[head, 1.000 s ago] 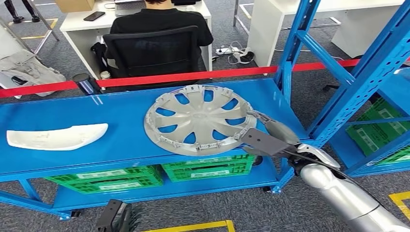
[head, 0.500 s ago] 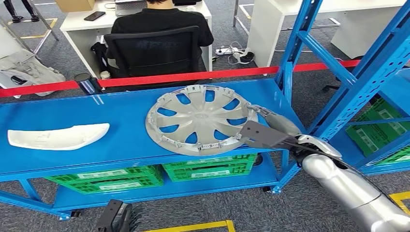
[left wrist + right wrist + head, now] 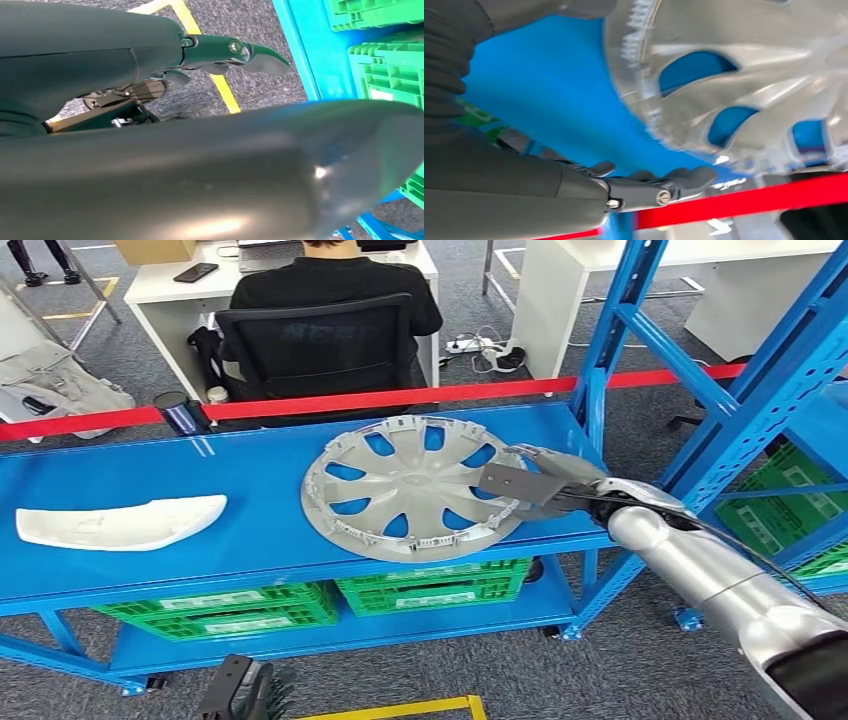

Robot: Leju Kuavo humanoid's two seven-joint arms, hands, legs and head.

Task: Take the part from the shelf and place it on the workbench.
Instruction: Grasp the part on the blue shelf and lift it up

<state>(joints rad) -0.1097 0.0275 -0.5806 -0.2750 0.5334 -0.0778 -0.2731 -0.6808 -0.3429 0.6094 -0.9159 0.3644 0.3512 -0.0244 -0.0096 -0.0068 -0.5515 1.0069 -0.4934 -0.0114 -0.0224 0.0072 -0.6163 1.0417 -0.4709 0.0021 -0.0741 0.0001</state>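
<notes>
Hubcap [image 3: 410, 486]: flat on the blue table [image 3: 250, 530].
Right robot hand [image 3: 535, 480]: at hubcap's 3 o'clock rim, grasp unclear.
Crates [image 3: 432, 590]: green, below; contents hidden.

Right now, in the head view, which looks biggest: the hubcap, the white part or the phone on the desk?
1. Hubcap, largest.
2. White part, a bit narrower and much thinner.
3. Phone, smallest by far, though it lies farther from the camera, which shrinks it.

Hubcap [image 3: 413, 485] on workbench [image 3: 250, 530], right of panel [image 3: 120, 522].
</notes>
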